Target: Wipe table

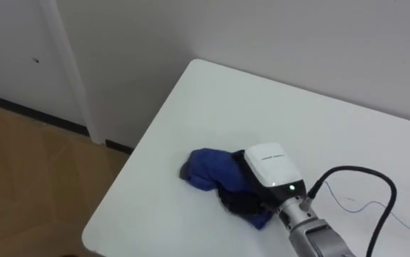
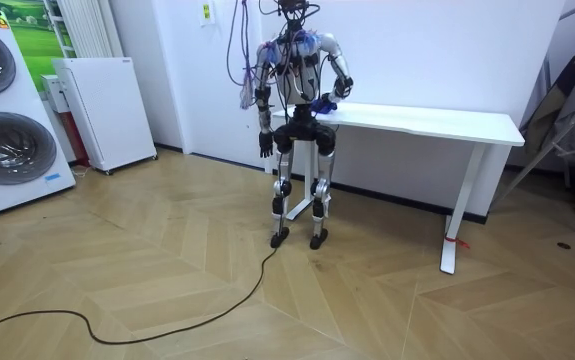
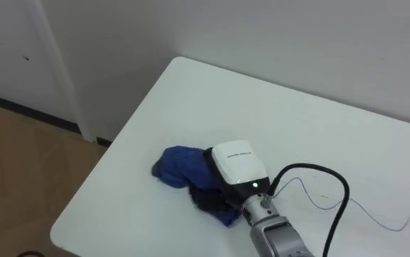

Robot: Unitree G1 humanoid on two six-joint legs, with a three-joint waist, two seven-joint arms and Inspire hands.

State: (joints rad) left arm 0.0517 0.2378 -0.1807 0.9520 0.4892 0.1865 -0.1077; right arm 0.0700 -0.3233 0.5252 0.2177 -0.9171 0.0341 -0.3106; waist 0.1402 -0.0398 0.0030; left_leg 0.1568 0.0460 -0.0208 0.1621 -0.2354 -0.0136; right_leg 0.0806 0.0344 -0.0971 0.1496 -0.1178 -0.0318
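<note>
One crumpled blue cloth (image 1: 206, 170) lies near the left edge of the white rectangular table (image 1: 297, 114), with the right hand (image 1: 272, 165) resting on top of it. Its fingers sink into the folds; cannot tell whether they pinch the cloth. Left hand (image 2: 265, 145) hangs beside the hip.

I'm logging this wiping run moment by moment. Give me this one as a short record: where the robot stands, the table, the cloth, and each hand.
robot: standing at one end of the table, facing the wall
table: white table, set against the wall
cloth: blue cloth, bunched up, lying on the table near its left end
right hand: right hand resting on the cloth, cannot tell whether its fingers pinch it
left hand: left hand hanging at the robot's side, away from the table
</note>
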